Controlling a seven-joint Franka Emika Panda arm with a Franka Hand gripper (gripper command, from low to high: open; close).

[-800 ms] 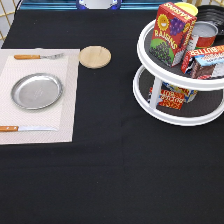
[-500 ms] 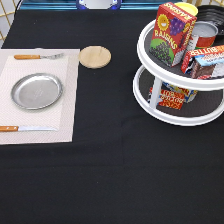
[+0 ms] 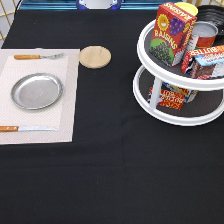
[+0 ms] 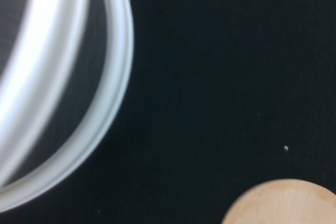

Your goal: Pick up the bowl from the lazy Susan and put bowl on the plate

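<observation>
The gripper is nowhere in the exterior view, so whether the jaws are released or clenched cannot be told. At the top edge only a cut-off white and blue shape [image 3: 99, 3] shows — too little to say what it is.

Over at the upper right, the bowl [image 3: 212, 14] is mostly hidden: just a glossy black arc peeks out on the top tier of the lazy Susan [image 3: 150, 55], behind a metal can [image 3: 204, 34] and cut by the frame's right edge. That top tier is crowded — a red raisins box [image 3: 171, 33] stands upright at the front, something yellow [image 3: 187, 7] sits behind it, and a red and white box [image 3: 205, 60] lies tilted at the right. On the lower tier another packet [image 3: 170, 96] stands behind a white post, its print hard to read.

At the left, the plate [image 3: 36, 90] lies empty on a pale placemat [image 3: 65, 107], fork [image 3: 37, 56] above it, knife [image 3: 25, 128] below. A wooden coaster [image 3: 95, 56] rests on the black worktop [image 3: 110, 170] just right of the mat.

The wrist view catches the white rim of the lazy Susan [image 4: 97, 100] and an edge of the coaster [image 4: 285, 205] on black cloth.
</observation>
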